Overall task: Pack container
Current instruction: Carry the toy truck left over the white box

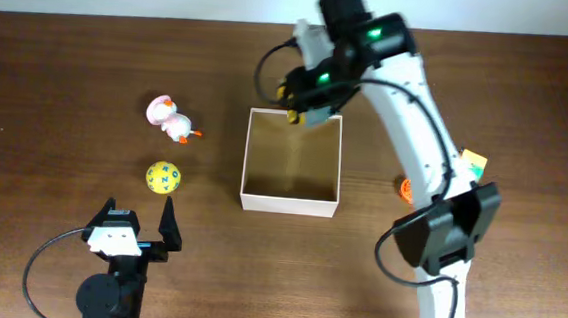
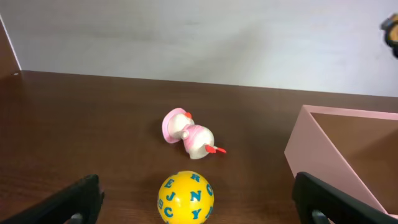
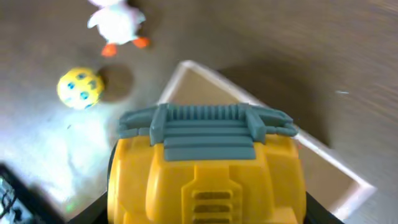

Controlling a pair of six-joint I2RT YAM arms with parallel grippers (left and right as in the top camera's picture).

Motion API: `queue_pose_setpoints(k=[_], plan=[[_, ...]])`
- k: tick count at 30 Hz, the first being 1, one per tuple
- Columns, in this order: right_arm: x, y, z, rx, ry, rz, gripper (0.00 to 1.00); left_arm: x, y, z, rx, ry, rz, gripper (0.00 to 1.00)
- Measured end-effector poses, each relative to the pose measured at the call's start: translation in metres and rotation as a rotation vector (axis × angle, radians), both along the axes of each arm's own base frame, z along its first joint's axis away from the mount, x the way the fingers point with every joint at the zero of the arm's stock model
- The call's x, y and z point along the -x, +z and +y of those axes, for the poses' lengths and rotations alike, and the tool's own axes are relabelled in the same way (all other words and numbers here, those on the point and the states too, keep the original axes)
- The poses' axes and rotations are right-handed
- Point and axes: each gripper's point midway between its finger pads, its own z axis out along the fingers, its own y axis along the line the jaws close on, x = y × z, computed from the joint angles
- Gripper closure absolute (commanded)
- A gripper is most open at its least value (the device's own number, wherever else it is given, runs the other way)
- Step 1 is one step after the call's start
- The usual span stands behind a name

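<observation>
The container (image 1: pixel 289 205), a square open box with white walls and a tan inside, stands mid-table and holds nothing that I can see. My right gripper (image 1: pixel 303 108) hangs over its far edge, shut on a yellow toy vehicle (image 3: pixel 205 168) with a grey grille, which fills the right wrist view above the box rim (image 3: pixel 336 165). My left gripper (image 1: pixel 141 216) stands open near the front left, nothing between its fingers. Just ahead of it lies a yellow ball (image 2: pixel 185 197) with blue letters, and beyond that a pink and white duck toy (image 2: pixel 188 134) on its side.
Right of the container, by the right arm, lie a small orange toy (image 1: pixel 405 189) and an orange, yellow and green piece (image 1: pixel 473 160). The ball (image 1: pixel 163 178) and the duck (image 1: pixel 171 119) lie left of the box. The table's far edge meets a pale wall.
</observation>
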Motion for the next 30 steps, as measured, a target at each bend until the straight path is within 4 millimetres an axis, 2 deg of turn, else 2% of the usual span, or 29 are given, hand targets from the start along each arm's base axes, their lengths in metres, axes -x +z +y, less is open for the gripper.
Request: queue_pose_setpoints(k=[3, 6, 9, 16, 22, 30], plan=[[0.018, -0.002, 0.024, 0.017, 0.062, 0.003, 0.57, 0.000, 0.000, 0.000, 0.000, 0.000, 0.000, 0.01], [0.026, -0.006, 0.033, 0.069, 0.065, -0.010, 0.57, 0.000, 0.000, 0.000, 0.000, 0.000, 0.000, 0.01], [0.030, -0.016, 0.034, 0.132, 0.042, -0.010, 0.57, 0.000, 0.000, 0.000, 0.000, 0.000, 0.000, 0.01], [0.033, -0.060, 0.034, 0.263, -0.066, 0.004, 0.57, 0.000, 0.000, 0.000, 0.000, 0.000, 0.000, 0.01], [0.027, -0.093, 0.041, 0.271, -0.185, 0.000, 0.58, 0.000, 0.000, 0.000, 0.000, 0.000, 0.000, 0.01], [0.023, -0.134, 0.037, 0.262, -0.355, 0.022, 0.58, 0.000, 0.000, 0.000, 0.000, 0.000, 0.000, 0.01]])
